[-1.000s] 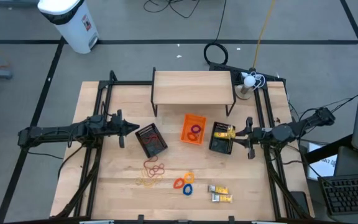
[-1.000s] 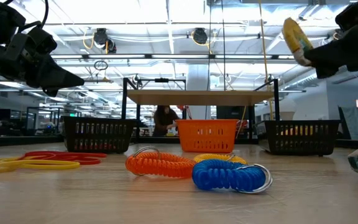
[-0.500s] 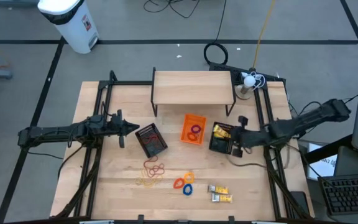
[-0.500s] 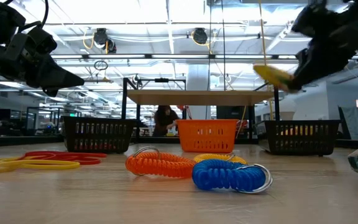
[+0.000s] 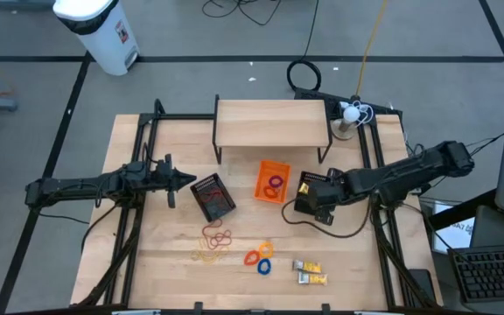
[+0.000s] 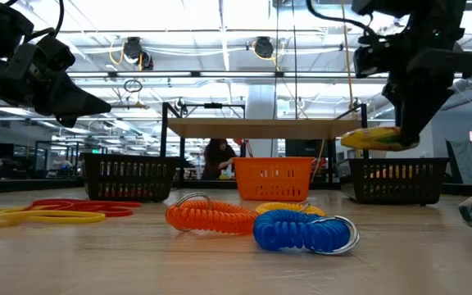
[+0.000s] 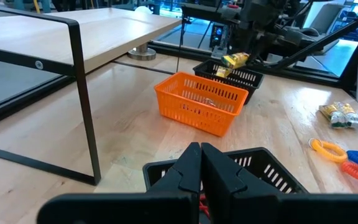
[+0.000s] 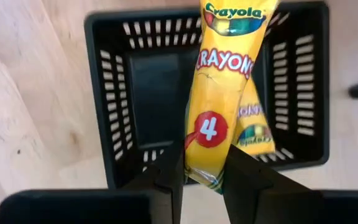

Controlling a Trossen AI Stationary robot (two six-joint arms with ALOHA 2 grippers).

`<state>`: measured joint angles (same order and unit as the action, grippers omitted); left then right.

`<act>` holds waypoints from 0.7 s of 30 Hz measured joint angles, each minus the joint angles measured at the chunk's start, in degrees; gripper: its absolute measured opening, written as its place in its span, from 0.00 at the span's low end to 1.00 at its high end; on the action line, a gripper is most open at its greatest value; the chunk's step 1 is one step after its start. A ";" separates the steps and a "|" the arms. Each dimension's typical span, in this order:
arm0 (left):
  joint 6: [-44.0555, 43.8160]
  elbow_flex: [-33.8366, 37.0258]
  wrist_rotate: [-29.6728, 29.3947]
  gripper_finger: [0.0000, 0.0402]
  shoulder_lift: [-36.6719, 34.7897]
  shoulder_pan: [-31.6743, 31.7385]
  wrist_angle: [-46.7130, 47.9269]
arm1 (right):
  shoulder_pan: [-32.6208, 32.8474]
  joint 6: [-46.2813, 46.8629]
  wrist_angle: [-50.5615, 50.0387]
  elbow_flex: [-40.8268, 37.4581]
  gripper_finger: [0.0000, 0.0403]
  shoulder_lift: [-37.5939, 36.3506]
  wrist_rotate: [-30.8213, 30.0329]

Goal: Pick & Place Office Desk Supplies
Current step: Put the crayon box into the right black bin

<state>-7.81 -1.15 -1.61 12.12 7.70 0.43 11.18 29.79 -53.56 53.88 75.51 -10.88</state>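
Observation:
My right gripper (image 8: 204, 165) is shut on a yellow crayon packet (image 8: 225, 81) over the right black mesh bin (image 5: 310, 203), where another packet (image 8: 253, 127) lies. In the low view the held packet (image 6: 371, 138) hangs above the bin (image 6: 400, 182). My left gripper (image 7: 201, 168) is shut and empty beside the left black mesh bin (image 5: 213, 197). On the table lie red and tan rubber bands (image 5: 215, 238), orange, yellow and blue coil rings (image 5: 259, 255) and two packets (image 5: 309, 272). My right gripper pinches one end of the crayon packet (image 8: 205, 155) between its two fingers (image 8: 169, 174). The fingers come from above, pointing down. The packet sticks out sideways from the fingers, about level, lifted clear above the black bin.
An orange plastic bin (image 5: 272, 181) with red and purple rings stands between the two black bins. A low wooden shelf (image 5: 272, 122) on black legs stands at the far side. My right arm's cable (image 5: 339, 229) loops in the air by the right bin. A person shows far behind (image 6: 217, 157).
My right gripper has gone toward the table's left edge and down, tipping until its fingers point down over the right black bin. The packet has come down with it from high and tilted to about level just above the bin.

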 joint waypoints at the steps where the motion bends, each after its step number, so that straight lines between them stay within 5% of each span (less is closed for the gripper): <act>1: -0.02 0.00 0.00 0.02 0.00 0.00 0.00 | -0.30 0.03 -0.91 0.36 0.17 0.35 0.84; 8: 0.02 0.00 0.00 0.02 0.00 0.00 0.00 | -2.16 0.61 -9.25 5.15 0.18 2.26 5.17; 21: 0.13 0.00 0.00 0.02 0.00 0.00 0.00 | -5.23 -4.71 -9.93 6.94 0.24 12.14 9.45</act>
<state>-7.68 -1.15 -1.61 12.11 7.70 0.43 5.95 25.08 -63.49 60.82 87.64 -1.44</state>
